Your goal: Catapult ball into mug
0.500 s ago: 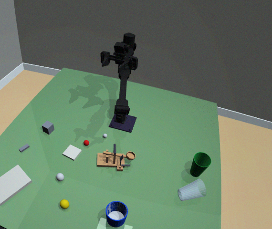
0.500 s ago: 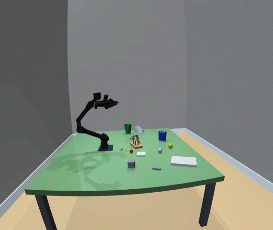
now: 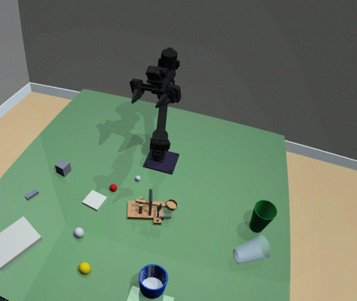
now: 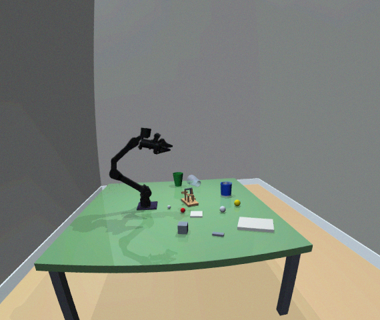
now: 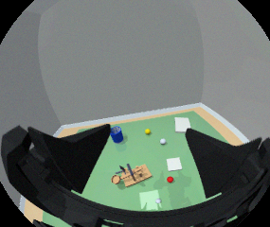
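Observation:
My gripper [image 3: 145,103] [image 4: 171,148] [image 5: 149,130] is open and empty, high above the table. The wooden catapult [image 3: 133,212] [image 4: 190,202] [image 5: 144,173] stands mid-table; its round cup [image 3: 171,204] [image 5: 116,180] is empty and points away from the white tiles. The blue mug [image 3: 153,290] [image 4: 226,189] [image 5: 117,136] stands upright beyond it. A red ball [image 3: 113,187] [image 4: 183,210] [image 5: 170,180] and a small white ball [image 3: 138,178] [image 4: 169,207] [image 5: 158,200] lie between the arm's base and the catapult. Which ball is meant cannot be told.
A larger white ball [image 3: 78,232], a yellow ball [image 3: 84,268], a small white tile [image 3: 94,200], a large white slab [image 3: 12,241], a grey cube [image 3: 62,167] and a grey bar [image 3: 31,194] lie to one side. A green cup [image 3: 258,221] stands opposite, beside a tipped clear cup [image 3: 251,251].

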